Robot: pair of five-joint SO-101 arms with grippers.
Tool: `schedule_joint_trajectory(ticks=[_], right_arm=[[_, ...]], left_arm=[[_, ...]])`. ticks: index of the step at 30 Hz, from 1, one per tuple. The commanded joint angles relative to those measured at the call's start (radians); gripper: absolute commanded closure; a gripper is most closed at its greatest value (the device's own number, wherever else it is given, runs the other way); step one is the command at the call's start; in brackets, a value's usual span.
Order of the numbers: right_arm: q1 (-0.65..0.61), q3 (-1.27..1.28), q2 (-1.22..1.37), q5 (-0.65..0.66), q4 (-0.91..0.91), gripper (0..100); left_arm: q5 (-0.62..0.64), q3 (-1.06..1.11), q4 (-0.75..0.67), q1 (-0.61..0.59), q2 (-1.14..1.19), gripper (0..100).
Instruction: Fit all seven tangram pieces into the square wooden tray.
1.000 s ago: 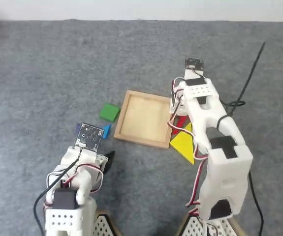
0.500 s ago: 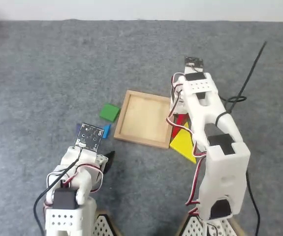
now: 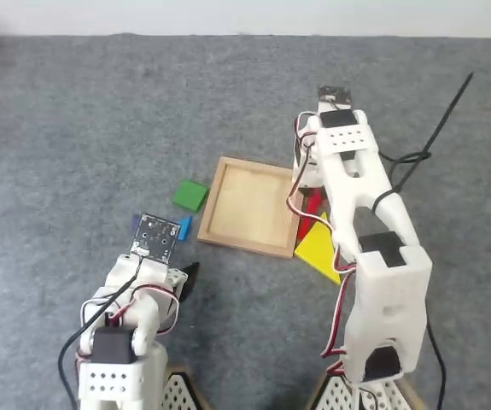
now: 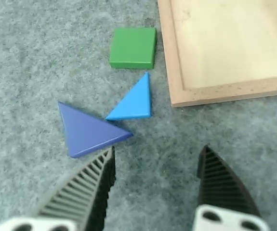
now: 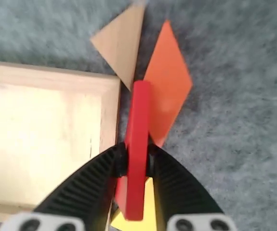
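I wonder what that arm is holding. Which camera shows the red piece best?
The right wrist view: the red piece stands on edge, pinched between the jaws. The high view catches just a sliver beside the arm.

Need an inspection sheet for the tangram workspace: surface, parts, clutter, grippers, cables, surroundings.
Surface: grey carpet, flat.
Job's things: wooden tray empty; green square, light blue triangle and dark blue triangle on one side; yellow triangle, orange parallelogram and tan triangle on the other; red piece held on edge.
Clutter: nothing seen.
Grippers: left gripper open by dark blue triangle; right gripper shut on red piece.
Cables: black cable trails across carpet.
Surroundings: pale strip beyond carpet.
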Motion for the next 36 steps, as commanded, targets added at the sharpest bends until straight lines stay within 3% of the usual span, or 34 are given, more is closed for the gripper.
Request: schedule_joint_trajectory(ticks=[1, 4, 8, 15, 22, 32, 36], right_arm=[[0.001, -0.048, -0.016, 0.003, 0.016, 91.2], [-0.002, -0.051, -0.016, 0.002, 0.027, 90.6], [0.002, -0.051, -0.016, 0.002, 0.022, 99.2], [-0.007, -0.054, -0.041, 0.009, 0.038, 99.1], [-0.022, -0.054, -0.226, 0.012, 0.087, 99.1], [-0.150, -0.054, -0.295, 0.224, 0.050, 99.1], [-0.203, -0.081, -0.255, 0.153, 0.013, 99.1]], left_arm=[[-0.011, -0.022, -0.006, -0.002, -0.017, 73], [-0.011, -0.022, -0.006, -0.002, -0.017, 73], [-0.011, -0.022, -0.006, -0.005, -0.017, 73], [-0.011, -0.022, -0.006, -0.005, -0.017, 73], [-0.011, -0.022, -0.006, -0.005, -0.017, 73], [-0.012, -0.022, -0.011, -0.008, -0.017, 73], [-0.009, -0.022, -0.046, -0.124, -0.018, 73]])
